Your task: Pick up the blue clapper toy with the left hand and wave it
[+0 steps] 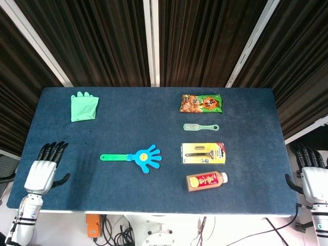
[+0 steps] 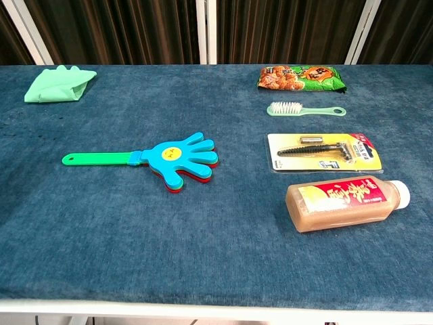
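The blue clapper toy (image 1: 134, 157) (image 2: 155, 159) lies flat near the middle of the blue table, its hand-shaped blue head pointing right and its green handle pointing left. My left hand (image 1: 45, 168) rests at the table's left front corner, fingers spread, holding nothing, well left of the handle. At the right front corner my right hand (image 1: 310, 171) also sits with fingers apart and nothing in it. Neither hand appears in the chest view.
A green glove (image 1: 83, 106) lies at the back left. On the right lie a snack bag (image 1: 201, 102), a small green brush (image 1: 200, 127), a packaged razor (image 1: 203, 152) and a bottle (image 1: 206, 180) on its side.
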`<action>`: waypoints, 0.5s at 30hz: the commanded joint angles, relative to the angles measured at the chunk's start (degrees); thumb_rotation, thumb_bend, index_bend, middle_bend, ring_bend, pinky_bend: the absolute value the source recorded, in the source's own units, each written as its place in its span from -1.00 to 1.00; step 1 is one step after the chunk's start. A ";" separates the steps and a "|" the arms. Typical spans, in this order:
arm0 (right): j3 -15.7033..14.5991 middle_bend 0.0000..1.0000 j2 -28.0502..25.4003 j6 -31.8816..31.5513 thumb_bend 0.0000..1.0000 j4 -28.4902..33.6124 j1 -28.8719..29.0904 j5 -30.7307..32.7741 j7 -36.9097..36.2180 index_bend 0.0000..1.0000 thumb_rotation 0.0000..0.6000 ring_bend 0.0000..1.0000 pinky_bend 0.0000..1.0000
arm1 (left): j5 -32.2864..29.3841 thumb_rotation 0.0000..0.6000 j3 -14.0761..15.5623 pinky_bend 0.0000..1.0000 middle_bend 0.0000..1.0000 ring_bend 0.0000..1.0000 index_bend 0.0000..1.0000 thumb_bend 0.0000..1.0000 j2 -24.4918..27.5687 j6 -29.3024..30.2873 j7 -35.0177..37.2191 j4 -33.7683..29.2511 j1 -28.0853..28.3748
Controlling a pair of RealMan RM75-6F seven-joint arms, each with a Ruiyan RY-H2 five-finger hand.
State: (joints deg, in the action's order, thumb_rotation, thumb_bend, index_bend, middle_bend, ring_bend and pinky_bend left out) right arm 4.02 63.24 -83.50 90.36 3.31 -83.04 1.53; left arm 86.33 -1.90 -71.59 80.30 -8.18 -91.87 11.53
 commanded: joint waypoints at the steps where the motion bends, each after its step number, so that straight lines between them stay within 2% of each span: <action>1: 0.01 -1.00 -0.03 0.03 -0.45 0.01 0.01 0.02 -0.01 -1.00 1.00 -1.00 -1.00 | -0.04 1.00 -0.02 -1.00 -0.92 -1.00 -0.92 -0.56 0.02 -0.02 -0.07 -0.04 0.01; 15: 0.27 -1.00 -0.20 -0.18 -0.45 0.23 0.09 0.03 -0.09 -1.00 1.00 -1.00 -1.00 | -0.24 1.00 -0.36 -1.00 -0.92 -1.00 -0.92 -0.56 0.50 -0.42 0.16 -1.02 0.36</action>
State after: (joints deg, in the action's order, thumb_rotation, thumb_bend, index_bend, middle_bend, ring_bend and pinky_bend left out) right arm 4.29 63.04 -83.69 90.59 3.39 -83.01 1.45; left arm 86.19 -2.20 -71.07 80.03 -8.06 -92.84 11.78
